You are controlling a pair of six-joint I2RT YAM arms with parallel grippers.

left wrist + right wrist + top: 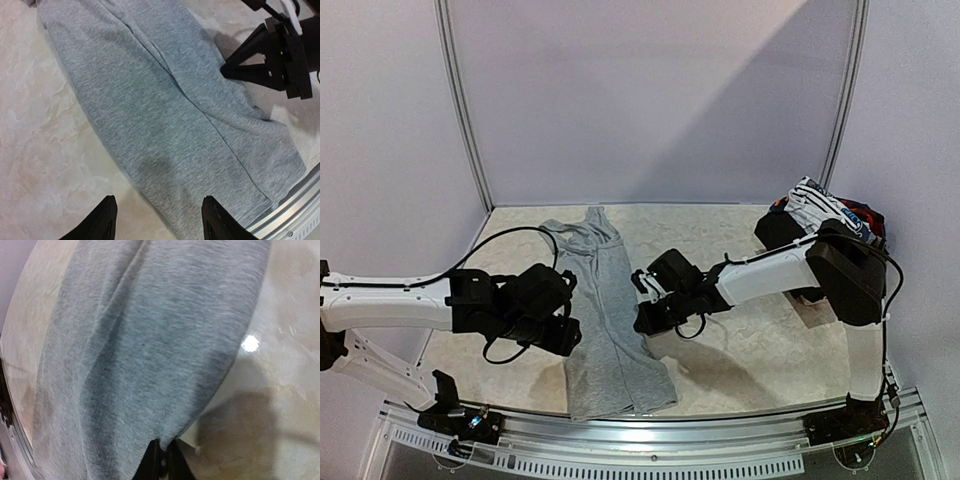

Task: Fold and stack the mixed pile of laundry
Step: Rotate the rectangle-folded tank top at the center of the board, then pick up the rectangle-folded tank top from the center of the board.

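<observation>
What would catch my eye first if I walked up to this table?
The light grey garment lies stretched lengthwise down the middle of the table. The right gripper pinches its right edge, while the left gripper stands open over its left edge. A jumbled laundry pile, striped white with red and blue bits, sits in the far right corner.

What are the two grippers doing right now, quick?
Left gripper: open, holding nothing.
Right gripper: closed on the edge of the grey garment.
</observation>
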